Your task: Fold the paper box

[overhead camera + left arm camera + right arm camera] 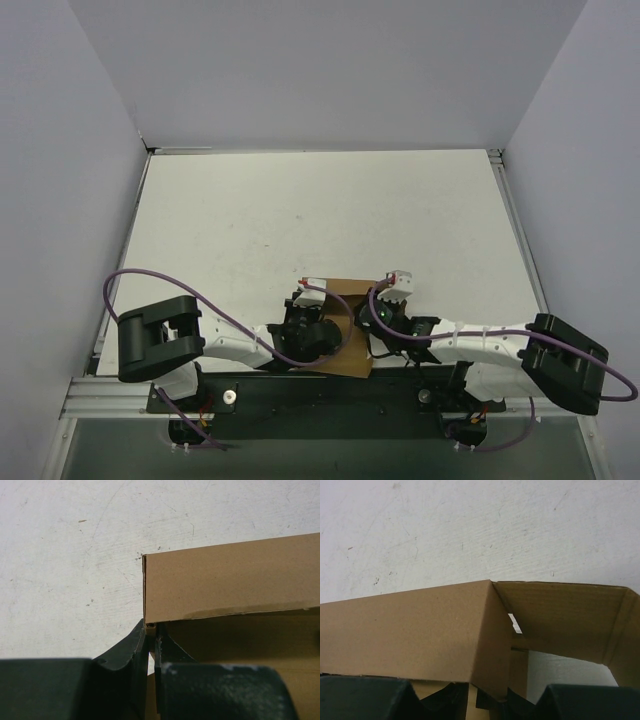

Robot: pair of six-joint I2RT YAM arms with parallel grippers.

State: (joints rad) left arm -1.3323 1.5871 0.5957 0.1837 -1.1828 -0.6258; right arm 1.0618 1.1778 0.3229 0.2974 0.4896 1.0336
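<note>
brown cardboard paper box [420,630], partly folded, walls upright, top open

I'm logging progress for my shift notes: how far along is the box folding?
Done: the paper box has walls creased upright, meeting at a corner. In hand: the left gripper pinches a wall; the right gripper holds nothing. To do: it is still open, table showing through one gap; closing remains.

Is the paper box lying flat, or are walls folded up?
Partly folded: the paper box has upright walls meeting at creased corners; whether every flap is tucked, cannot tell.
</note>
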